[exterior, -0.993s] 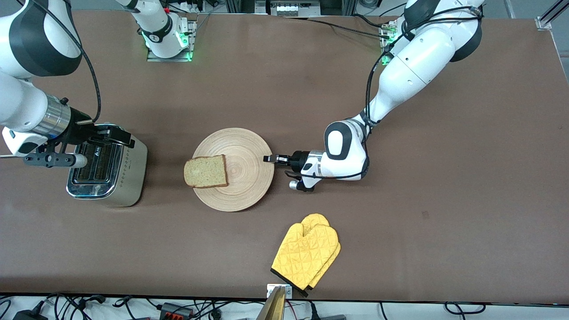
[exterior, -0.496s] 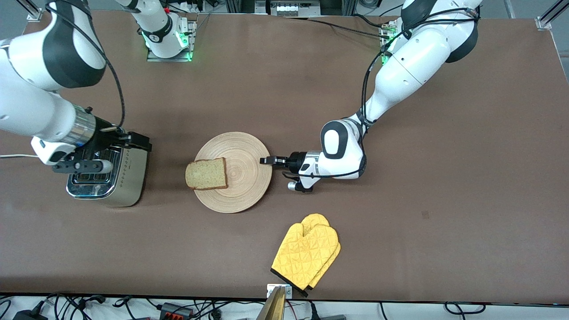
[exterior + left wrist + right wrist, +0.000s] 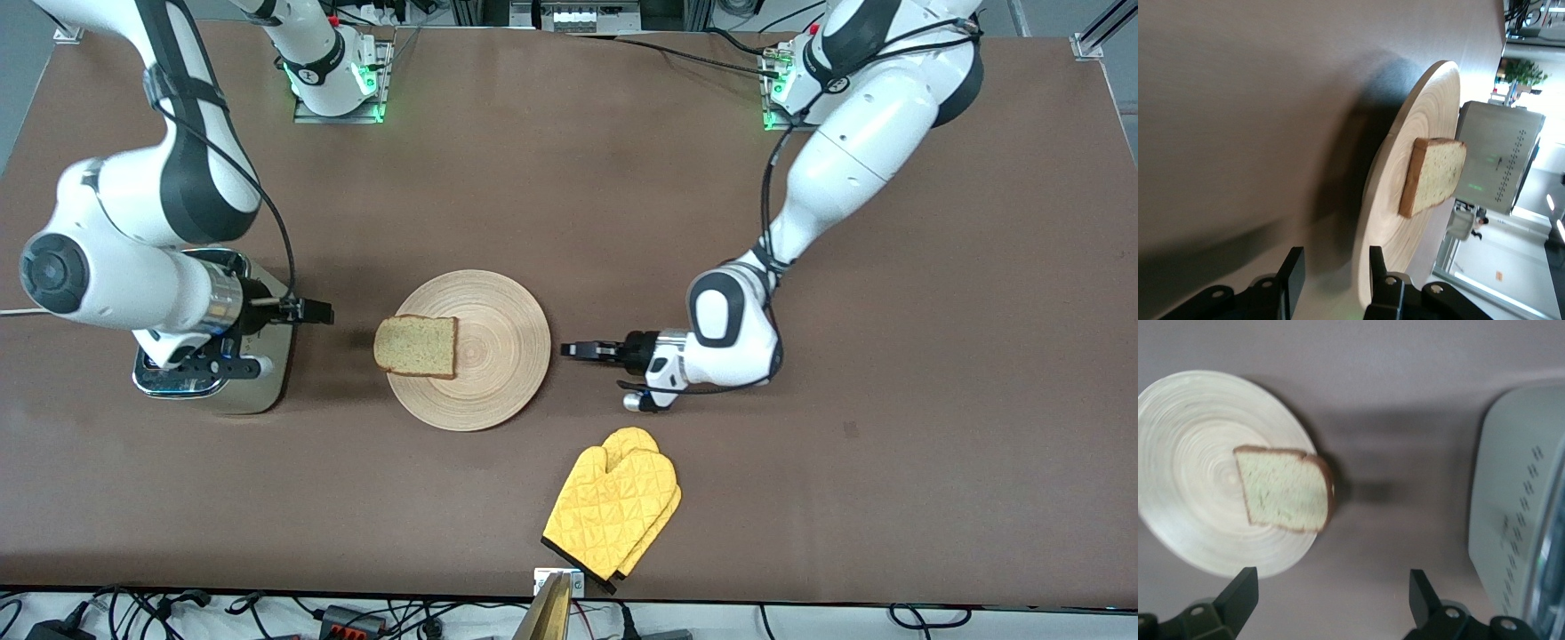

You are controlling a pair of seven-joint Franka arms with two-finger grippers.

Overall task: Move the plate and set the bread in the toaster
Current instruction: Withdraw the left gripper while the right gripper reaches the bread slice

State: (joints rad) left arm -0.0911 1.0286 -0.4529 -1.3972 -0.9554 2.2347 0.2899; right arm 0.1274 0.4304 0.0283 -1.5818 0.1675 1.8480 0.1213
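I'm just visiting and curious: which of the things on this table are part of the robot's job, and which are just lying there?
Part of the job:
- plate
- bread, lying on the plate's edge toward the toaster
- toaster

Just lying about:
- yellow oven mitts, nearer the front camera than the plate

Ring-grained matt wooden plate (image 3: 498, 373), porous bread (image 3: 416, 346), quilted cloth mitt (image 3: 613, 502), glossy chrome-topped toaster (image 3: 258, 391)

plate (image 3: 498, 373): pale beige, ring grain
bread (image 3: 416, 346): light brown, darker crust
toaster (image 3: 258, 391): cream, dotted
mitt (image 3: 613, 508): yellow, quilted
table (image 3: 889, 444): brown
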